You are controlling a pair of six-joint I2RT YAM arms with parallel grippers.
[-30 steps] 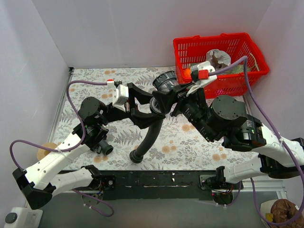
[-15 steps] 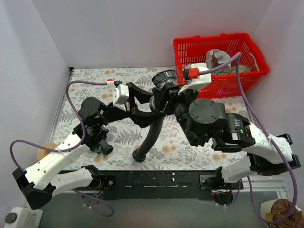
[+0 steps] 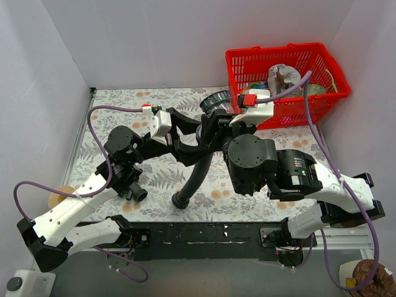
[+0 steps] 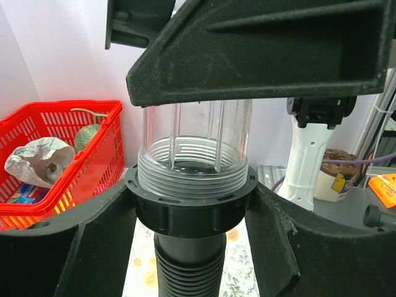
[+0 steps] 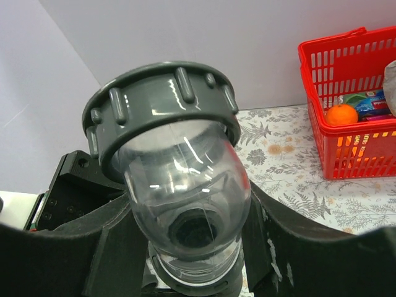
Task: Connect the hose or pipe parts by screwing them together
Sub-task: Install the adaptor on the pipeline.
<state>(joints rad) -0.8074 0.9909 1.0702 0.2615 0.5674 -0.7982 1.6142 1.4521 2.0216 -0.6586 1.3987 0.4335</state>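
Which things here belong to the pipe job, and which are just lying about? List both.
Job: black ribbed hose, clear fitting with grey ring, dark fitting on the table.
Lying about: red basket, crumpled foil, orange, green fruit.

A clear fitting [image 5: 185, 192] with grey collar [image 5: 158, 99] between fingers [image 5: 108, 250] of the right hand [image 5: 185, 216]

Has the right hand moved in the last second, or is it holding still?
Yes. In the top view the right hand has turned almost on the spot, gripping the fitting.
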